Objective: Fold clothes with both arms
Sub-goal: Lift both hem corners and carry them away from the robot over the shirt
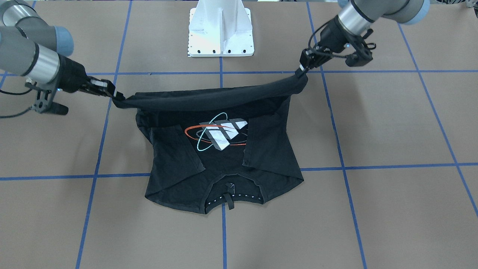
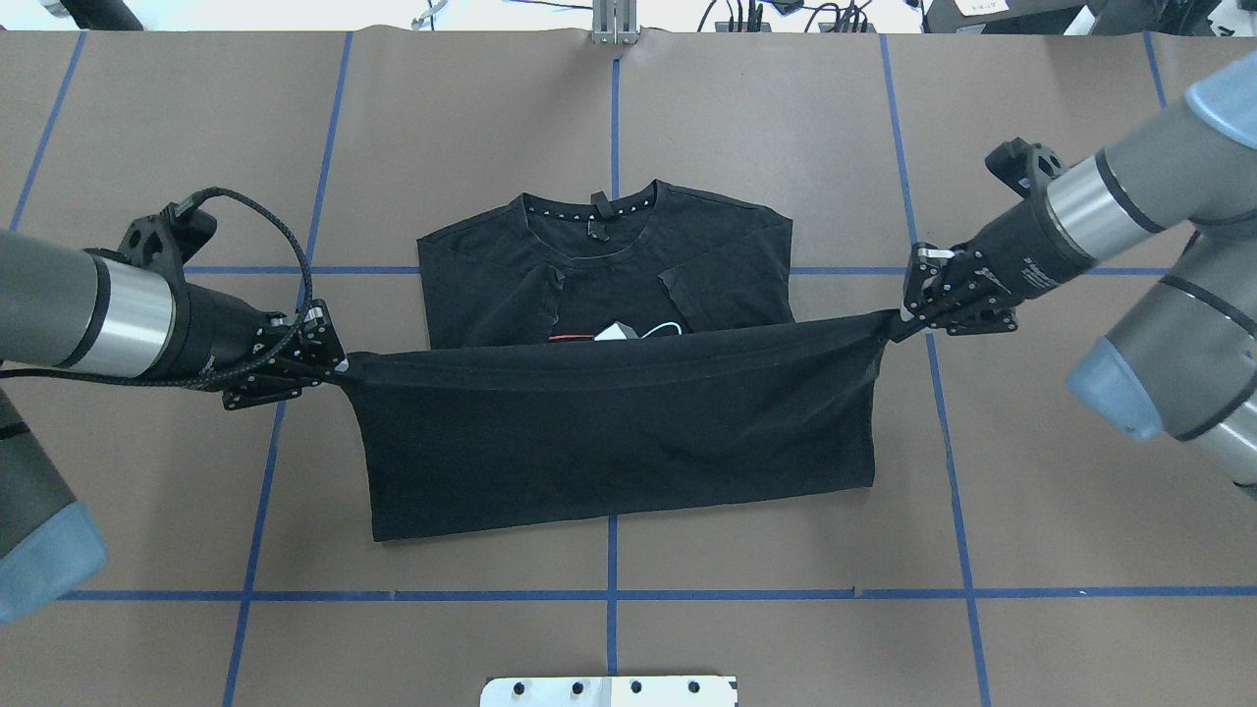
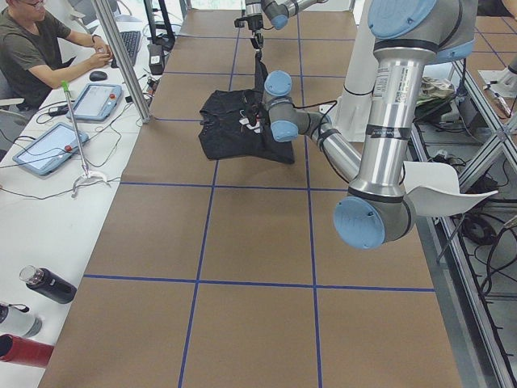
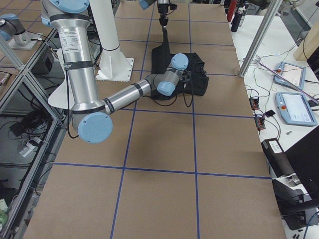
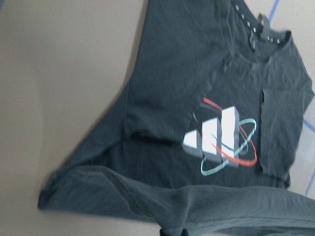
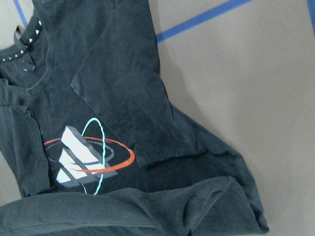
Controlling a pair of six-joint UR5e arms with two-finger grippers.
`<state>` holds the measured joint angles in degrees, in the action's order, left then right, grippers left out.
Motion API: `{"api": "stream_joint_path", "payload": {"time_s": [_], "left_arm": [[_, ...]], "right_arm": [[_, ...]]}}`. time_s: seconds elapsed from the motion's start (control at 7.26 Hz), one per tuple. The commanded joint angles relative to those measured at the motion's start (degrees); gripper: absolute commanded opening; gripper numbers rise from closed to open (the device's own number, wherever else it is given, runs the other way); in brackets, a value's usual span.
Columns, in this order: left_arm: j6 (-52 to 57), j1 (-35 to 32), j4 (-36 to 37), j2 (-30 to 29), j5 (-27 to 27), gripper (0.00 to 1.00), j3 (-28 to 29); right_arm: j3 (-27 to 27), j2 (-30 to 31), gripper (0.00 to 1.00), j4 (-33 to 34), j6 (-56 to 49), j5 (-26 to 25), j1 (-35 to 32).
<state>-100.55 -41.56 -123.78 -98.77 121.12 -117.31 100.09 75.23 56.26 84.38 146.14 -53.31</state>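
Note:
The black T-shirt (image 1: 175,164) lies front up on the table, sleeves folded in over the chest and collar (image 1: 231,196) away from the robot. Its grey-white print ringed in orange-red and cyan (image 1: 222,134) shows, also in the wrist views (image 5: 221,137) (image 6: 81,160). My left gripper (image 2: 334,368) (image 1: 302,71) is shut on one corner of the bottom hem. My right gripper (image 2: 899,319) (image 1: 115,95) is shut on the other corner. The hem hangs taut between them above the table, and the raised plain black cloth (image 2: 609,432) covers the shirt's lower part from overhead.
The brown table (image 1: 392,130) carries a grid of blue tape lines. The white pedestal base (image 1: 221,33) stands at the robot's edge. In the exterior left view an operator (image 3: 32,56) sits at a side bench with tablets and bottles (image 3: 48,284).

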Motion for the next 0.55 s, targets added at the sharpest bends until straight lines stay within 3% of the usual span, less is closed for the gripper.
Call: {"api": "stream_joint_path", "payload": {"time_s": [0.0, 0.41], "left_arm": [[4.3, -4.2, -0.2, -1.3, 0.1, 0.0, 4.1], [4.3, -4.8, -0.6, -9.7, 0.1, 0.0, 15.4]], "right_arm": [[-7.5, -6.6, 0.0, 0.0, -0.1, -4.0, 0.0], [-9.5, -7.0, 0.0, 0.1, -0.7, -5.4, -2.8]]}}
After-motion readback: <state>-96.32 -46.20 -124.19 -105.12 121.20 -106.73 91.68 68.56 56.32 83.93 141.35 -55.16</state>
